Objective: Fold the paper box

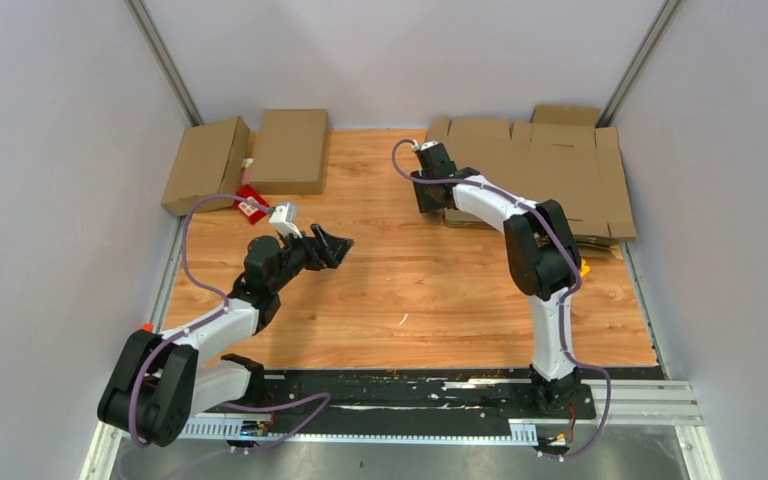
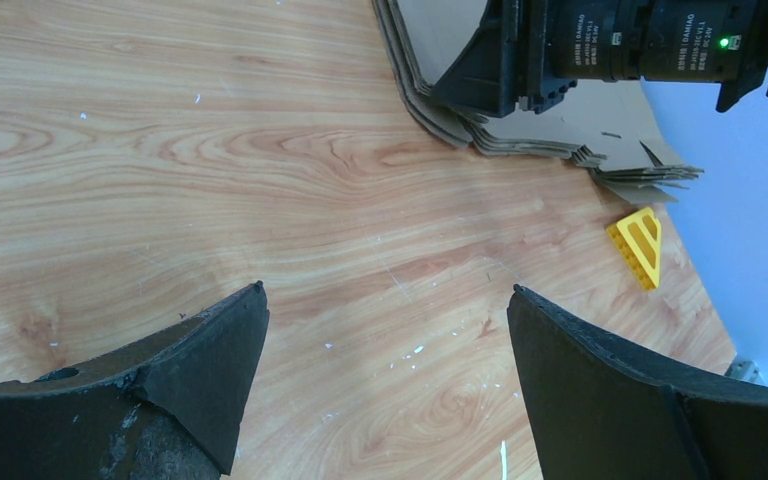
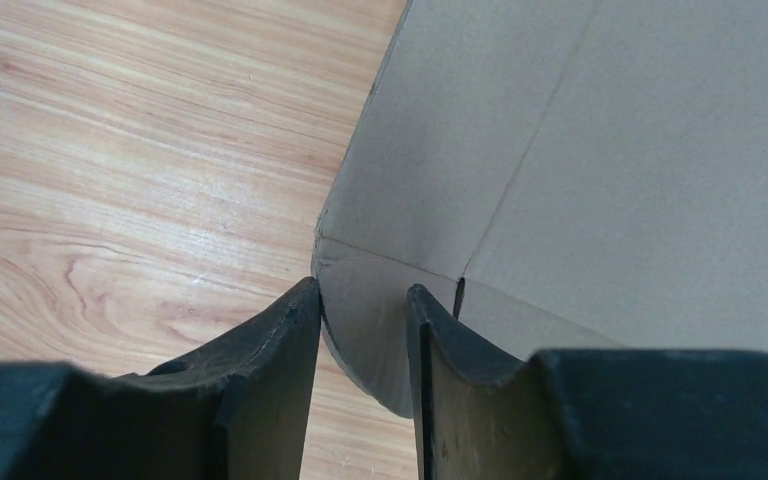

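A stack of flat paper box sheets [image 1: 545, 170] lies at the back right of the wooden table [image 1: 410, 290]; the left wrist view shows its layered edge [image 2: 520, 145]. My right gripper [image 1: 428, 203] is at the stack's left edge. In the right wrist view its jaws [image 3: 363, 292] stand narrowed but apart, with the rounded corner flap [image 3: 370, 320] of the top sheet between them. That flap touches the left finger [image 3: 280, 350] and passes behind the right one. My left gripper [image 1: 338, 248] hovers over the bare wood at mid-left, wide open [image 2: 387, 290] and holding nothing.
Two folded cardboard boxes [image 1: 205, 163] [image 1: 288, 150] sit at the back left, with a small red item [image 1: 250, 205] beside them. A yellow plastic piece [image 2: 640, 245] lies near the stack's near corner. Grey walls close in both sides.
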Motion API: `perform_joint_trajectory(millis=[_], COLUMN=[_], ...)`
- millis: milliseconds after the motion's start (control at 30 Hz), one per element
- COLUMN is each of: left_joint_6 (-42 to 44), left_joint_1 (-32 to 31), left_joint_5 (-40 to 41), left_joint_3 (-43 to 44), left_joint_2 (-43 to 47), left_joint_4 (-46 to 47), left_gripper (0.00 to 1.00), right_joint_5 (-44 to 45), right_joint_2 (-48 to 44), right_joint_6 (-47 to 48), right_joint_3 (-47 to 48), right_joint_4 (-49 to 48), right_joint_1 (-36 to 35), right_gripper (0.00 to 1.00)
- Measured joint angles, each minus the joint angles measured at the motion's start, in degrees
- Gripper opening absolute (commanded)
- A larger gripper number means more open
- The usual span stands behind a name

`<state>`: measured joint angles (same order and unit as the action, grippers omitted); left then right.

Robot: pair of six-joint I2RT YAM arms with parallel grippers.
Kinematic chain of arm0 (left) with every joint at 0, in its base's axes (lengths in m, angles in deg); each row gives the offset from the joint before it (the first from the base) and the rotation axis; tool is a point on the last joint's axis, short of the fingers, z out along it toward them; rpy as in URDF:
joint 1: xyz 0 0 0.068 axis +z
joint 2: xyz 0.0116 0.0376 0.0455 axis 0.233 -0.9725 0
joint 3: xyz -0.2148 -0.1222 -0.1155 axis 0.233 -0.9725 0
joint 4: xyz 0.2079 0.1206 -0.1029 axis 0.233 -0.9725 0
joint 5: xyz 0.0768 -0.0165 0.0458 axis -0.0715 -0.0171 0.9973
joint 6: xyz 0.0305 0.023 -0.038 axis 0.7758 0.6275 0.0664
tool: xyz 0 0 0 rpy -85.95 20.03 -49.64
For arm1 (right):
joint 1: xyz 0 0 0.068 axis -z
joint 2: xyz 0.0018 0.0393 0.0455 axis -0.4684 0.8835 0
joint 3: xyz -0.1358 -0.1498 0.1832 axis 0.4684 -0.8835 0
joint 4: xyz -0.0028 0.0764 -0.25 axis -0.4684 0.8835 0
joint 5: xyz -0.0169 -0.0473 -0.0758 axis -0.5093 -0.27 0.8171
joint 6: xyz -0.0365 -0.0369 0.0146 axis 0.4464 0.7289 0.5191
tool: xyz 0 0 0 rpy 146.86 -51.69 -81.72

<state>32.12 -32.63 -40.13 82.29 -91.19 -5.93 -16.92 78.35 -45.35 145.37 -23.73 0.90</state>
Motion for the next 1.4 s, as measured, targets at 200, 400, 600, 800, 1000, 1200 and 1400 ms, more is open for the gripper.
perform_joint_trajectory(millis=[200,400,600,800,1000,1200,1400], left_joint_6=[0.2,0.2,0.3,0.3,0.3,0.3,0.0], left_joint_1=[0.0,0.0,0.0,0.0,0.0,-0.1,-0.7], left_joint_5=[0.0,0.0,0.0,0.0,0.0,-0.2,-2.1], left_joint_3=[0.0,0.0,0.0,0.0,0.0,0.0,0.7], left_joint_2=[0.2,0.3,0.3,0.6,0.7,0.6,-1.9], left_joint_4=[-0.2,-0.3,-0.4,-0.4,-0.4,-0.3,1.1], left_gripper=[0.97,0.97,0.97,0.97,0.97,0.97,0.97], right_joint_5=[-1.0,-1.5,-2.0,-1.8,-3.0,-6.5,-9.5], right_joint_2=[-2.4,-3.9,-4.4,-6.1,-10.1,-17.9,-23.0], right_joint_6=[-0.5,-1.1,-1.5,-1.6,-1.6,-2.0,-3.4], right_joint_3=[-1.5,-2.0,-2.1,-3.3,-7.2,-14.7,-19.4], right_joint_4=[-0.4,-0.5,-0.3,-0.2,-1.3,-3.4,-4.8], right_joint_1=[1.0,2.1,2.1,2.0,2.2,1.9,1.2], right_gripper=[0.37,0.27,0.05,0.00,0.00,0.00,0.00])
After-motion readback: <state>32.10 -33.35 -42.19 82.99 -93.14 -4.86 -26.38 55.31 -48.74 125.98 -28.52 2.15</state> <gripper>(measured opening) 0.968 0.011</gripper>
